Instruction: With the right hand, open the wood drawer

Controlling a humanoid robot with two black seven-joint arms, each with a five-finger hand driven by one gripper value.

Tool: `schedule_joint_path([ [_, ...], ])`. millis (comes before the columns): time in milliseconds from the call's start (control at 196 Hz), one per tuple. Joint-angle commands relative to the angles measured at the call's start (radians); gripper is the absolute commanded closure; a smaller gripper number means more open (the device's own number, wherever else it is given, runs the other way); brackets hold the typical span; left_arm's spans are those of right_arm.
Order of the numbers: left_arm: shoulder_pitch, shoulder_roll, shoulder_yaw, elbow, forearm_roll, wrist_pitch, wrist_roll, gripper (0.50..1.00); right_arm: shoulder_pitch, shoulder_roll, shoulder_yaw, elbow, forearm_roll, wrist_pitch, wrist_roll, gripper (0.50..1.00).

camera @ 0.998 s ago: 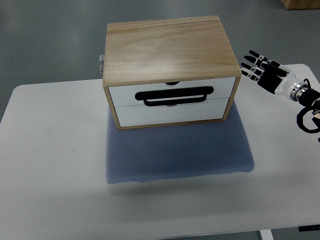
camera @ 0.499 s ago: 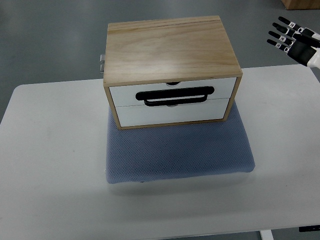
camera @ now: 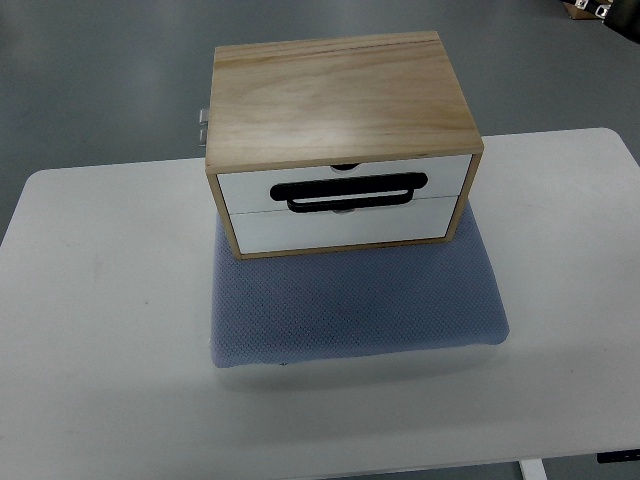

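Here, in the top view, a wood drawer box sits on the far part of a blue-grey mat, which lies on a white table. The box has a pale plank top and two white drawer fronts stacked one above the other, both flush with the wooden frame. The upper drawer carries a black loop handle; its lower bar overlaps the top edge of the lower drawer. A small metal fitting sticks out at the box's back left corner. Only part of a robot hand appears at the top right corner of this view, so I cannot tell how the right hand's fingers stand. Grey floor lies beyond the table's far edge.
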Motion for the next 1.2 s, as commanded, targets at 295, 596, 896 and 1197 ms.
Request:
schedule_joint_path([
  [295,0.0,0.0,0.0,0.0,0.0,0.0,-0.001,0.5,0.003,-0.016,0.0,0.474,-0.268,0.0,0.0,0.556],
  [596,0.0,0.0,0.0,0.0,0.0,0.0,0.001,0.5,-0.002,-0.106,-0.127,0.845,-0.366,0.0,-0.011,0.556],
  [896,0.0,0.0,0.0,0.0,0.0,0.0,-0.001,0.5,-0.002,-0.06,-0.255,0.889,-0.468,0.0,-0.057,0.556],
  [1197,0.0,0.0,0.0,0.0,0.0,0.0,-0.001,0.5,-0.008,-0.045,-0.276,0.862,-0.511,0.0,-0.058,0.556],
])
